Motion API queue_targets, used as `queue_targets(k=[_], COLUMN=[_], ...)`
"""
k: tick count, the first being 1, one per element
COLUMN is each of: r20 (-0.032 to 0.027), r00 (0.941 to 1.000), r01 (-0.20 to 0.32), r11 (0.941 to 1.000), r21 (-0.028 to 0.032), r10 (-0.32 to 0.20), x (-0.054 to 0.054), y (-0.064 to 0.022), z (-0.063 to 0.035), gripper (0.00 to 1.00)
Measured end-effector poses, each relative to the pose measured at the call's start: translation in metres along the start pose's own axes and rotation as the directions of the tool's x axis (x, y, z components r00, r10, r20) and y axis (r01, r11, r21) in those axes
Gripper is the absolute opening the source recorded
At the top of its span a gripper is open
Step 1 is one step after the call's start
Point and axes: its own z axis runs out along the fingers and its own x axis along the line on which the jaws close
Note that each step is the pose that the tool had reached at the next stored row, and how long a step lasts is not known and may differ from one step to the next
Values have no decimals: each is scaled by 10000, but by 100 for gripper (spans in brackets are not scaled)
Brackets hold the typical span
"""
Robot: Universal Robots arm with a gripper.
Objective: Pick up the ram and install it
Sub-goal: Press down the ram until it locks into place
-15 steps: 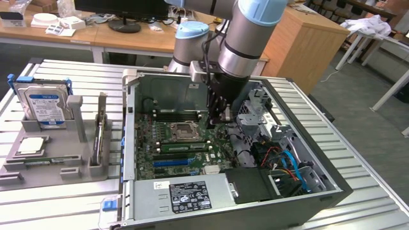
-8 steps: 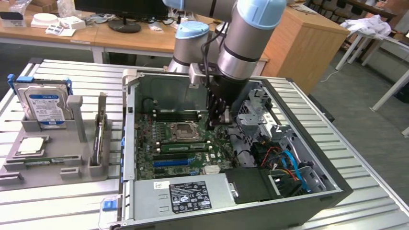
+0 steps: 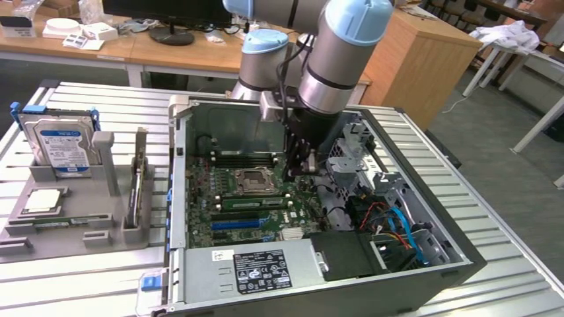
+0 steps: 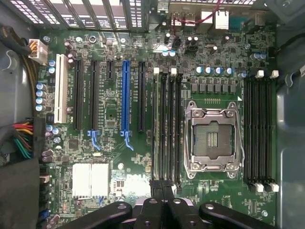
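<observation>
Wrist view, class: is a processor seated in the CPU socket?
No, the socket is bare, with its dark contact field showing inside the open metal frame.

I have the arm [image 3: 345, 59] reaching down, wrist [image 3: 304, 125] vertical; the gripper [image 4: 162, 185] points straight down; its two fingers [image 4: 156, 192] are closed together.

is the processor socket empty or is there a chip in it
Empty: the processor socket shows bare contacts in its middle, with no chip seated in it.
</observation>
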Motion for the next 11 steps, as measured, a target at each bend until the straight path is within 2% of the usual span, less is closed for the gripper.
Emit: queue_targets(k=[11], r20=[0], r00=[10000], r01=[0], r11=[10000], r21=[0], r10=[0], x=[4], y=[-4], z=[82], gripper=[11])
